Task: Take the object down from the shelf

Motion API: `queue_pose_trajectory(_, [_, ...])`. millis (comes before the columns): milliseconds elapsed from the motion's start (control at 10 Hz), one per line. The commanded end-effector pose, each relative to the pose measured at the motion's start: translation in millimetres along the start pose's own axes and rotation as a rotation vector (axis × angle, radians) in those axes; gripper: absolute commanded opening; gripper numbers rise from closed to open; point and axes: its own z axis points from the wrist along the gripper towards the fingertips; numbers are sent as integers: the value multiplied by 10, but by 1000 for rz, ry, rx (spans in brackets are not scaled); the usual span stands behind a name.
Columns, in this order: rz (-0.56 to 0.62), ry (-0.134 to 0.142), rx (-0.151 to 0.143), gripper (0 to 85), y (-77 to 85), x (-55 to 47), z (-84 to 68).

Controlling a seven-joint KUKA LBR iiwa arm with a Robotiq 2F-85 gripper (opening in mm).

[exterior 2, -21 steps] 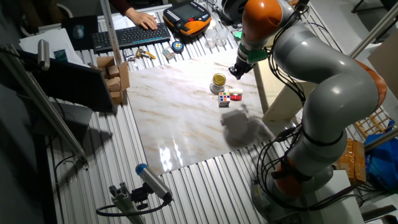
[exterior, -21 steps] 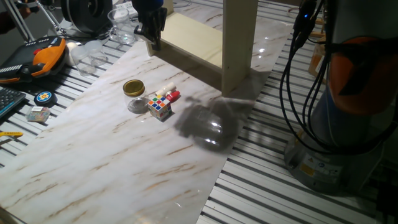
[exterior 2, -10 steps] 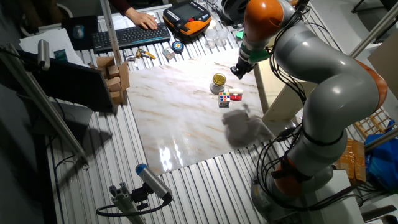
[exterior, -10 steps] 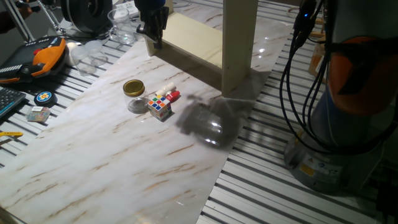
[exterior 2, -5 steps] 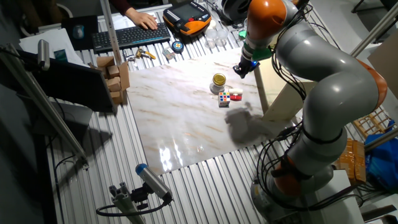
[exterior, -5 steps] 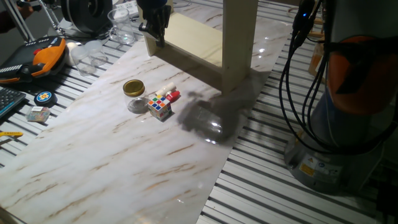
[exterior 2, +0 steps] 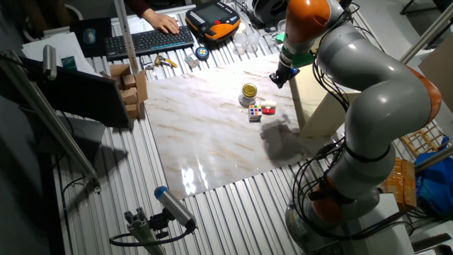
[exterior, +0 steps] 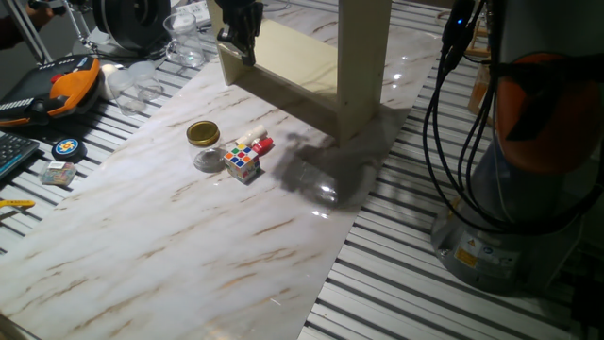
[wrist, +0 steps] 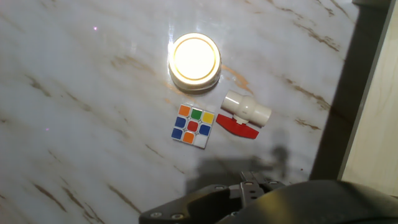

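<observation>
The cream shelf (exterior: 293,71) stands at the far side of the marble board, with an upright panel (exterior: 363,66); it also shows in the other fixed view (exterior 2: 315,95) and at the right edge of the hand view (wrist: 376,106). No object shows on it in these views. My gripper (exterior: 247,45) hangs by the shelf's left end, above the board, and it also shows in the other fixed view (exterior 2: 280,76). Its jaws look closed and hold nothing. In the hand view only the dark hand body (wrist: 261,199) shows at the bottom.
On the marble board lie a gold-lidded jar (exterior: 203,135), a Rubik's cube (exterior: 243,161) and a white-and-red valve piece (exterior: 258,144); they show in the hand view as the jar (wrist: 194,60), the cube (wrist: 193,126) and the valve (wrist: 244,115). Clutter and a keyboard (exterior 2: 148,41) lie beyond the board.
My gripper has moved to the right, closer to the shelf's left end. The jar, cube and valve piece have not moved.
</observation>
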Motion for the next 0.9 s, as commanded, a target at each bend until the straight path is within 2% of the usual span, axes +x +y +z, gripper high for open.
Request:
queue_pose_trajectory(0, [0, 2, 7, 0, 0, -1, -1])
queue_pose_trajectory(400, [10, 14, 8, 0, 6, 2, 1])
queue_pose_trajectory(800, [10, 11, 9, 0, 11, 0, 10])
